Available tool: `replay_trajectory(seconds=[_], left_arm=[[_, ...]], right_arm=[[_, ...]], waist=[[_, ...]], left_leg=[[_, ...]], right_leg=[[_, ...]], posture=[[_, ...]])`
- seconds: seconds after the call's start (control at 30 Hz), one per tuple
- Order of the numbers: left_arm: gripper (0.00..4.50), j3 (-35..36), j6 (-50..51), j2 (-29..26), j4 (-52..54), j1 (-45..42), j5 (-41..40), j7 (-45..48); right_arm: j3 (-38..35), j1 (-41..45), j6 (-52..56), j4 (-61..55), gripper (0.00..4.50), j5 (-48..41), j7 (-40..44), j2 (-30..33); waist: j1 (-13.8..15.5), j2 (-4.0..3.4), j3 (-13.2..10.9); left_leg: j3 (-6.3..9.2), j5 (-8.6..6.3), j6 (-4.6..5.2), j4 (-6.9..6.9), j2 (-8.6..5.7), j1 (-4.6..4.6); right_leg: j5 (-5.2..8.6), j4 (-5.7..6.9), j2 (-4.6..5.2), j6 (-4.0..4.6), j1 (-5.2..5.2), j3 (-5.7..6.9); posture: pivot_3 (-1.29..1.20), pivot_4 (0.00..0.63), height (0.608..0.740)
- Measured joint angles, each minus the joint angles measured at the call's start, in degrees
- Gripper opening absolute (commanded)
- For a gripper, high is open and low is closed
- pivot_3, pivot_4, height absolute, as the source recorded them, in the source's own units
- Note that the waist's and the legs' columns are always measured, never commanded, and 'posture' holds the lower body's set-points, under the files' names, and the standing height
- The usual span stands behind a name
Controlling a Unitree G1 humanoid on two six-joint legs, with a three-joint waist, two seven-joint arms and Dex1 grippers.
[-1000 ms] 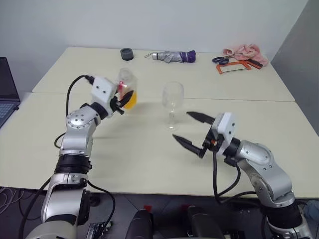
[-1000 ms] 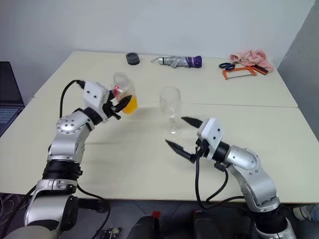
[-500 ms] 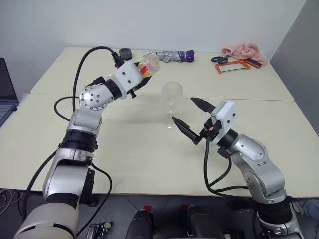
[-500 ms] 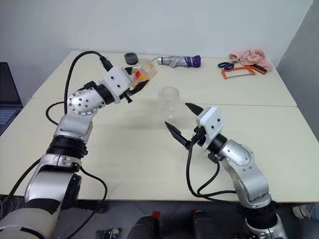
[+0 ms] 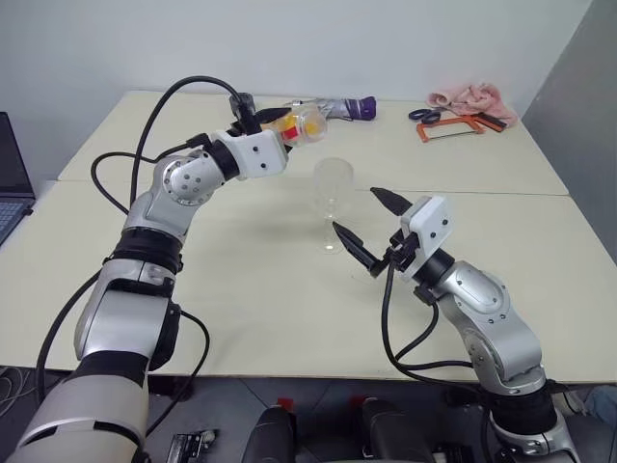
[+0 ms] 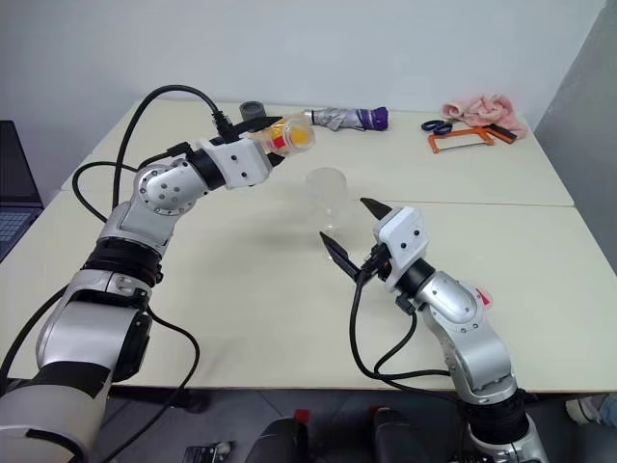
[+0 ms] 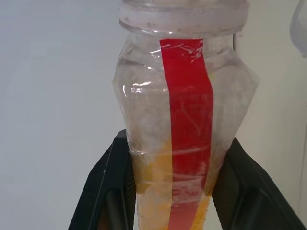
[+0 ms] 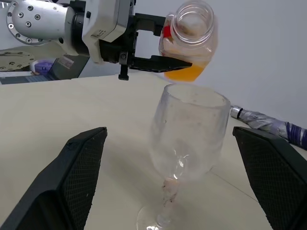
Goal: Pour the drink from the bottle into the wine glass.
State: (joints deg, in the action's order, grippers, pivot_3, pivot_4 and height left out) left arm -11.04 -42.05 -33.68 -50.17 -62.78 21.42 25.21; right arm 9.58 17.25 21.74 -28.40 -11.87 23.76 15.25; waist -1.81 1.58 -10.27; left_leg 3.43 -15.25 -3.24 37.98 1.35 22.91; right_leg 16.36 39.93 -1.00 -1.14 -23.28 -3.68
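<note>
Left gripper [image 5: 289,128] pinches small clear plastic bottle [image 5: 301,123], tipped sideways above clear stemmed wine glass [image 5: 333,193]; orange drink [image 8: 186,73] inside. Right gripper [image 5: 368,224] spread beside glass.

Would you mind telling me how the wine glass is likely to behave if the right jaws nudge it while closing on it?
The wine glass stands tall on a thin stem and small foot, so a nudge high on the bowl would probably tip it. It is empty, so likely light and easily shifted. Clear thin walls suggest it is fragile.
</note>
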Motion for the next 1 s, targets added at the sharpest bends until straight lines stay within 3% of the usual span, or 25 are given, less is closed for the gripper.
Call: replay_trajectory(seconds=[0.6, 1.0], left_arm=[[1.69, -6.87, -8.54, -3.58, -4.49, -4.85, 14.7, -14.81], [1.69, -9.52, -8.63, -3.82, -6.07, -7.71, 19.57, -21.35]], right_arm=[[0.96, -1.26, 0.24, 1.49, 4.5, 3.12, -2.09, -1.61], [1.02, -3.33, -3.71, 2.25, 4.5, 6.2, -2.64, -1.4]], waist=[[0.0, 0.0, 0.0], [-0.02, 0.0, 0.0]], left_leg=[[-0.01, 0.0, 0.0, 0.0, -0.01, 0.0], [-0.02, 0.0, 0.0, 0.0, -0.02, 0.0]], right_leg=[[0.0, 0.01, 0.02, 0.0, -0.01, 0.0], [0.0, 0.02, 0.02, 0.0, -0.01, 0.01]], posture=[[0.0, 0.15, 0.74], [0.0, 0.15, 0.74]])
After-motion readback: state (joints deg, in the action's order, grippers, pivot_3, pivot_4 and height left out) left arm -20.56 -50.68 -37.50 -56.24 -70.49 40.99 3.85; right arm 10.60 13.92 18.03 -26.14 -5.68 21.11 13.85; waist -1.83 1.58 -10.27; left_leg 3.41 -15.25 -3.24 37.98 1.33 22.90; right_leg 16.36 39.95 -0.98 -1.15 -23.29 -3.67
